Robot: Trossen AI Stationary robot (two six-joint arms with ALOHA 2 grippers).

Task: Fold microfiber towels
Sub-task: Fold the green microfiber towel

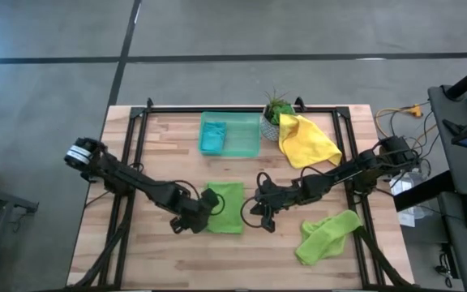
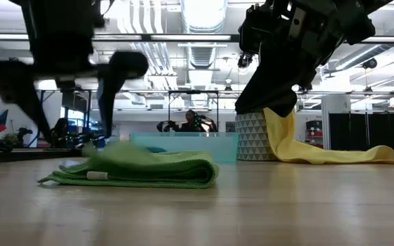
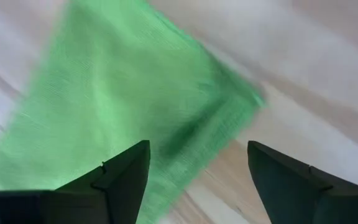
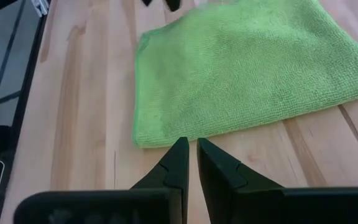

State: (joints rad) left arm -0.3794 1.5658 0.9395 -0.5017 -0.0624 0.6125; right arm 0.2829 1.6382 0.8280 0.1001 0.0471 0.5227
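Butcher-block wood table (image 1: 160,259) with a black frame, grey floor around it.

Nearest the front edge: a lime green towel (image 1: 327,237), loosely bunched and elongated, unfolded, lying on the right front part of the table, clear of both arms.

Mid-table: second lime green towel (image 1: 226,207), folded into a neat rectangle, lying flat. From table height (image 2: 139,172) it reads as a stacked double layer with a rounded fold on one end and a small white tag on the other. The right wrist camera (image 4: 247,68) shows its edges fairly square and its surface smooth.

Left gripper (image 1: 205,217) is at the towel's left edge, fingers (image 3: 123,177) spread wide, nothing between them, just above the cloth. Right gripper (image 1: 262,212) sits just beside the towel's right edge, jaws pinched nearly together, holding nothing; fingertips (image 4: 180,155) hover over bare wood just short of the cloth.

Far side: translucent green tray (image 1: 246,144) with the teal-blue towel (image 1: 212,135) folded in its left end. Right of it a small plant in a patterned pot (image 1: 272,122), and the yellow towel (image 1: 306,139) spread unfolded, one corner draped against the pot.

Beyond the table: open workshop, ceiling ducts and strip lights, a person (image 2: 191,120) seated well back.
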